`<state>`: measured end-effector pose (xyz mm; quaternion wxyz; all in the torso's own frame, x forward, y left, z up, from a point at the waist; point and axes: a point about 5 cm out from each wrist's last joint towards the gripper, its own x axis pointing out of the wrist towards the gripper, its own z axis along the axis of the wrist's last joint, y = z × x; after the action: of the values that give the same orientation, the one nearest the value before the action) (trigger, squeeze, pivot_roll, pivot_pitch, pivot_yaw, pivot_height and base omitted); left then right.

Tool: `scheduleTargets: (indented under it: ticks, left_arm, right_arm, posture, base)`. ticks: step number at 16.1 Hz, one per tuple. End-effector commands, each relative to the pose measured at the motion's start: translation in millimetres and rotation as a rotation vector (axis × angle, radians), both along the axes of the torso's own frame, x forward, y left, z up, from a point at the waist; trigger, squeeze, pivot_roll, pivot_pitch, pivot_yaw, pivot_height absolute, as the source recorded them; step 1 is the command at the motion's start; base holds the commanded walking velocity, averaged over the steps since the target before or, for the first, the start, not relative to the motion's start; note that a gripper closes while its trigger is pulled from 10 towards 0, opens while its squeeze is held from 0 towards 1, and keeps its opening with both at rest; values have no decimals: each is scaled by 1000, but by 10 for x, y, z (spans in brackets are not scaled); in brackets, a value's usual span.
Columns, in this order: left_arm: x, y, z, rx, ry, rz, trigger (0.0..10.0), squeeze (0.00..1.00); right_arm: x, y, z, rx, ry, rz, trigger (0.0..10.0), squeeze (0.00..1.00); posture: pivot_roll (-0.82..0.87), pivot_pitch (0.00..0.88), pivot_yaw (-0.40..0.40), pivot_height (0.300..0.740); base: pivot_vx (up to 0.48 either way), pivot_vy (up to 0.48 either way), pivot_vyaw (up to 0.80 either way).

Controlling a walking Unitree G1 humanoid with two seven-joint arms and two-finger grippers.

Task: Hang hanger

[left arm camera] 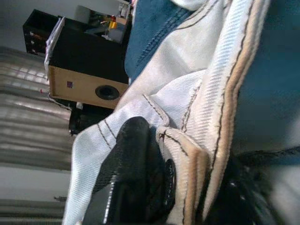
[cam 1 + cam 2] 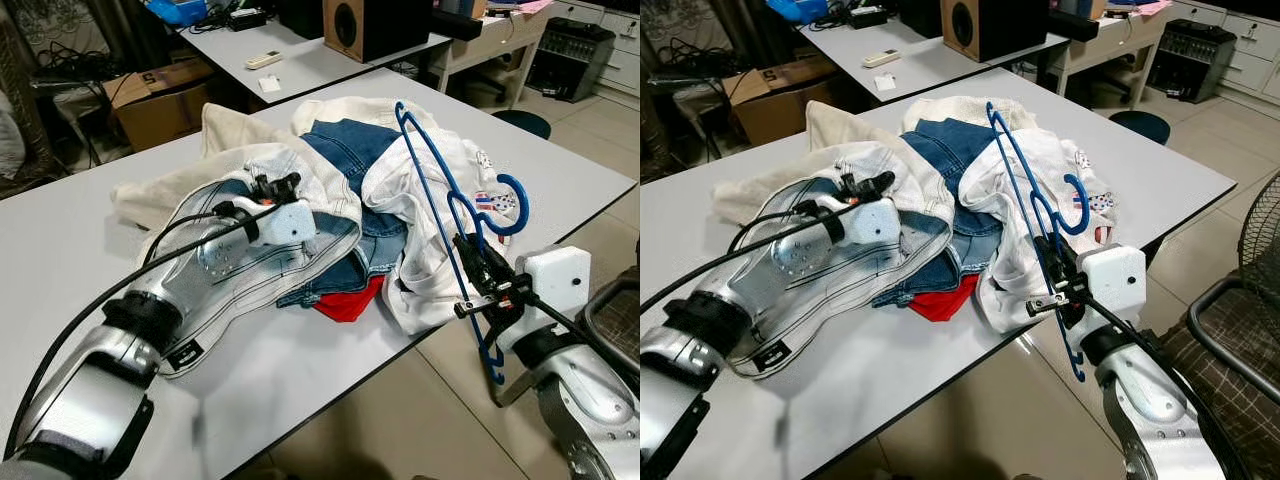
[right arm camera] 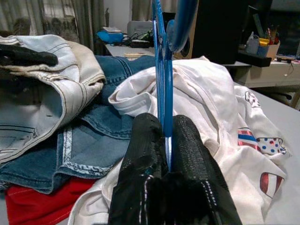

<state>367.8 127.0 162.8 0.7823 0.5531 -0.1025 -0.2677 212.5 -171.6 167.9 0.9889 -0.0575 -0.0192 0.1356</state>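
One blue hanger (image 2: 455, 215) stands nearly upright over the clothes pile at the surface's (image 2: 60, 250) near right edge, hook curling toward the white printed shirt (image 2: 430, 190). Right gripper (image 2: 487, 283) has its jaws pinched tight on the hanger's thin bar. Left gripper (image 2: 277, 187) rests on the pale denim jacket (image 2: 250, 250); its jaws look clamped on a jacket fold. Progress: hanger picked up, not hung; no rail or hook to hang it on visible. Count: one hanger, one pile with roughly five garments, including blue jeans (image 2: 350, 150), a red item (image 2: 350, 300) and a cream cloth (image 2: 240, 130); two grippers.
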Motion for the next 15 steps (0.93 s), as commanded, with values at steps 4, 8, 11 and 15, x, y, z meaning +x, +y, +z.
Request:
scheduleTargets:
  ticks: [4, 8, 11, 15]
  left_arm:
    - [70, 89, 148, -84, -38, 52, 0, 0]
    - [80, 323, 315, -651, 113, 171, 0, 0]
    - [-22, 551, 459, -795, 89, 219, 0, 0]
    - [-207, 535, 363, -1042, 194, 251, 10000, 0]
  right_arm:
    - [17, 13, 3, -13, -16, -7, 10000, 0]
    - [50, 51, 48, 45, -34, -7, 10000, 0]
    - [59, 135, 45, 84, -24, 13, 10000, 0]
    - [118, 256, 5, 105, -4, 52, 10000, 0]
  posture:
    - [-127, 0, 122, 740]
    - [-129, 0, 131, 740]
    - [-113, 0, 120, 740]
    - [-78, 0, 87, 740]
  base:
    - [0, 0, 0]
    - [0, 0, 0]
    - [0, 0, 0]
    - [0, 0, 0]
